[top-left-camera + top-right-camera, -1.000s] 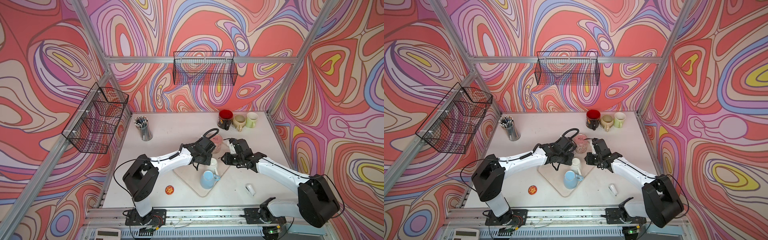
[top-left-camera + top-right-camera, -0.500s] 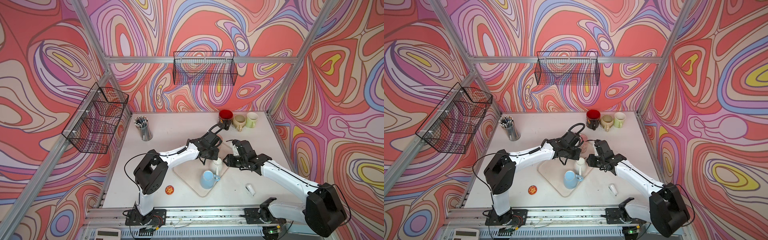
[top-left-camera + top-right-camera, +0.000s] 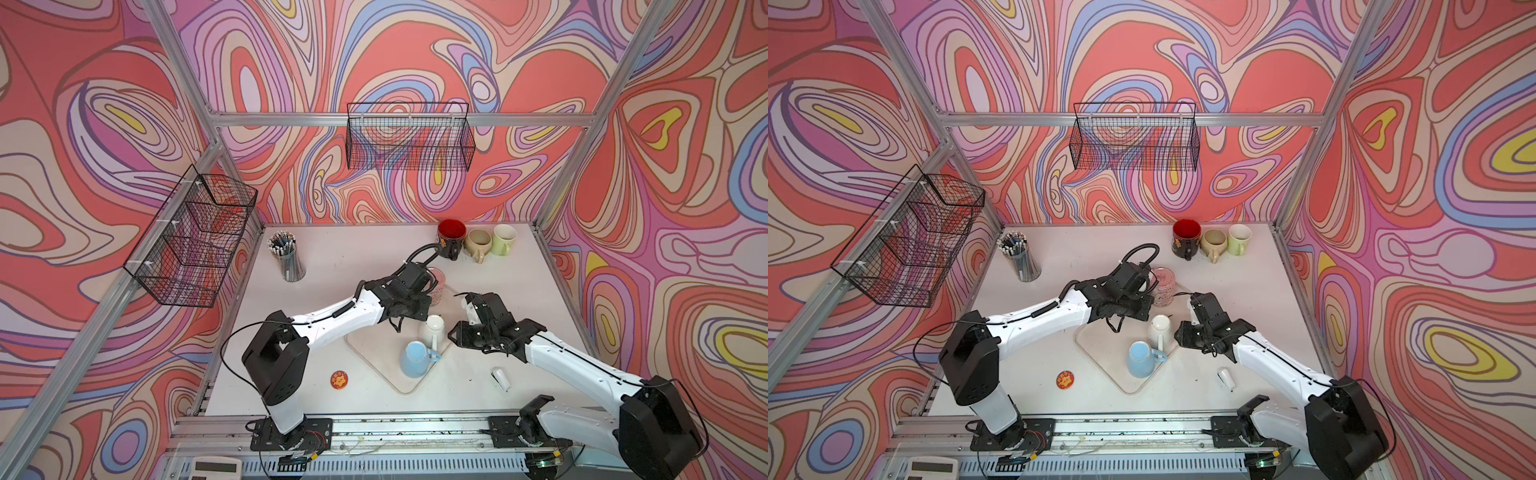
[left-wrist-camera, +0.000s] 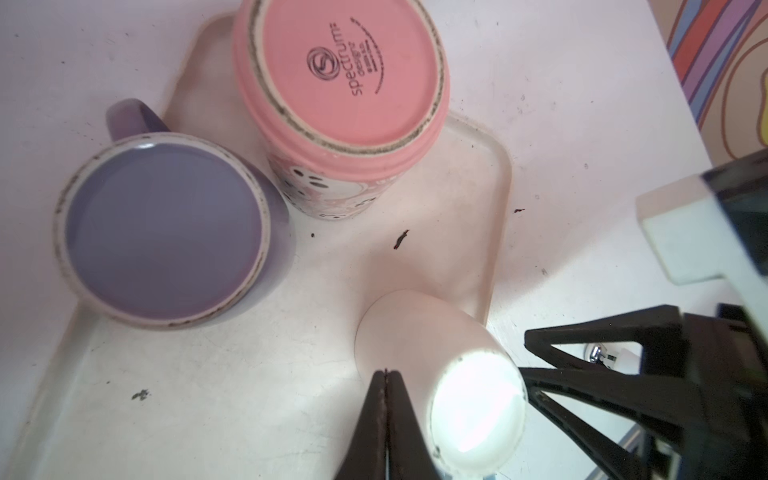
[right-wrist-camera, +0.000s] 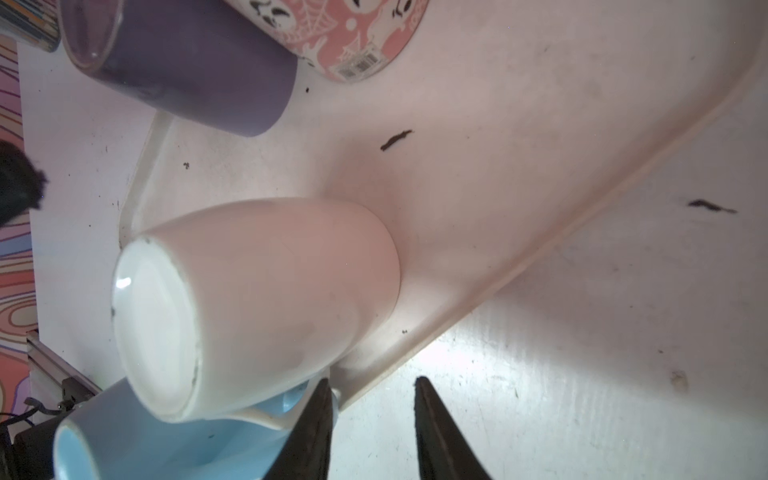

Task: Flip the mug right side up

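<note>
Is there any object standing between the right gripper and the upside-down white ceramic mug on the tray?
Nothing visible does. The right gripper sits right beside the white ceramic mug; the light blue mug only crowds its handle side.

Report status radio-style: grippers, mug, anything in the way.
Left gripper shut, empty. Right gripper open beside white mug. Mug upside down on tray. Blue mug crowds it.

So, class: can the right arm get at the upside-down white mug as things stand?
Probably yes: the right hand is open right beside the white mug, near its handle, with nothing between them. The blue mug crowds that handle, though.
</note>
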Available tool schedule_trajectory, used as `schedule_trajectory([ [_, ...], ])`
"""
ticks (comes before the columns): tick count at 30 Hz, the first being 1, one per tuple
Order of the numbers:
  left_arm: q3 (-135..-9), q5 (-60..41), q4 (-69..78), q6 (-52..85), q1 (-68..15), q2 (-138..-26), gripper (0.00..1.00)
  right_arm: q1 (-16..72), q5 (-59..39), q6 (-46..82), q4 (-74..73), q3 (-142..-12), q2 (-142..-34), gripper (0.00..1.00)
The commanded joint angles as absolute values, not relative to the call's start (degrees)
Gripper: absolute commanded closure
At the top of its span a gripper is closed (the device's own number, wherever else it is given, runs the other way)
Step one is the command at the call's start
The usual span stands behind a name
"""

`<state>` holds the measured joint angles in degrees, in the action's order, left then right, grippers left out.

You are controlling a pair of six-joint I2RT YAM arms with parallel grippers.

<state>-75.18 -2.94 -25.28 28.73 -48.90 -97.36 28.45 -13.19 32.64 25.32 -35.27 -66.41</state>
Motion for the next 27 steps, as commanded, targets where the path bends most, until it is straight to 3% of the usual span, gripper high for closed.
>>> schedule_trajectory([
  [1, -72.6, -2.6, -25.8, 28.9, -48.7, -94.8, 0.93, 30.2, -14.8, 34.3, 23.3, -34.3, -66.0, 0.59],
  [6, -69.5, -1.8, -25.7, 29.3, -48.7, -92.3, 0.93, 32.2, -15.0, 36.0, 19.5, -33.1, -67.0, 0.49],
  [23, -63.1, 0.3, -27.9, 28.4, -48.7, -85.0, 0.92, 32.5, -16.3, 39.9, 9.1, -36.0, -77.4, 0.46],
  [27, -63.7, 0.3, -29.6, 27.7, -48.7, -84.7, 0.85, 32.5, -16.3, 40.1, 7.1, -37.2, -79.8, 0.45],
])
